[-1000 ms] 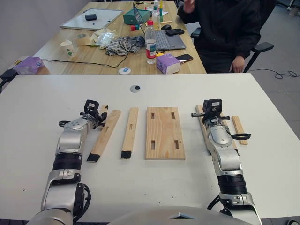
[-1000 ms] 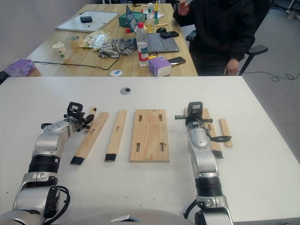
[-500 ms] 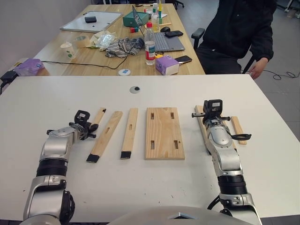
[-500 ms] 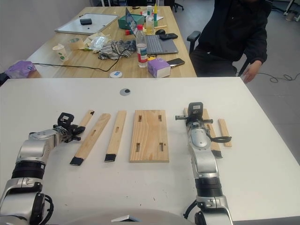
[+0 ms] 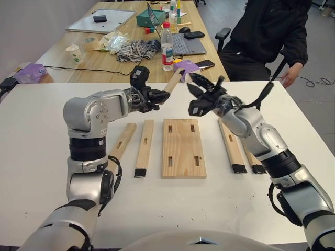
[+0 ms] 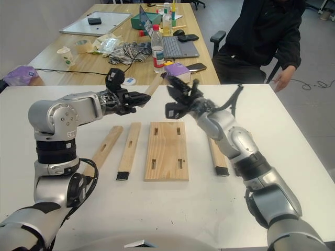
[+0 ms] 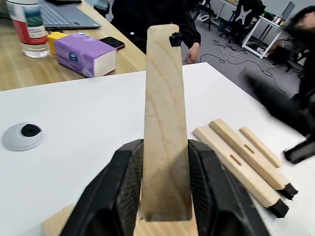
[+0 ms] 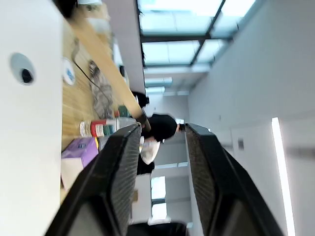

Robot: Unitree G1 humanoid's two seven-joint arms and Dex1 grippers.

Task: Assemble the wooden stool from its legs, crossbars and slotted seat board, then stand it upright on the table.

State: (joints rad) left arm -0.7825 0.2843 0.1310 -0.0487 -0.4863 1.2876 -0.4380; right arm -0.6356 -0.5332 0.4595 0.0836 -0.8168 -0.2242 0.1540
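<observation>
**Desk:** L gripper [image 5: 158,96], what's it got?

**Photog:** Clenched on a short wooden bar [image 7: 165,123]. It is held up in the air above the white table [image 5: 47,130], approx. 11 o'clock from the seat board [image 5: 183,148]. The bar's free end tilts toward 1 o'clock.

**Desk:** R gripper [image 5: 205,93]?

**Photog:** Also raised, at 3 o'clock of the bar's tip and just beside it. Jaws partly open, nothing btwn them.

**Desk:** Rest of the stool?

**Photog:** Seat board lies flat at table centre, slots facing up. Two legs [image 5: 143,148] lie at its 9 o'clock, side by side, dark tips toward 6. Two more legs [image 5: 231,146] lie at 3 o'clock w/ a thin strip [image 7: 258,145] alongside them. All lie flat, the board included.
</observation>
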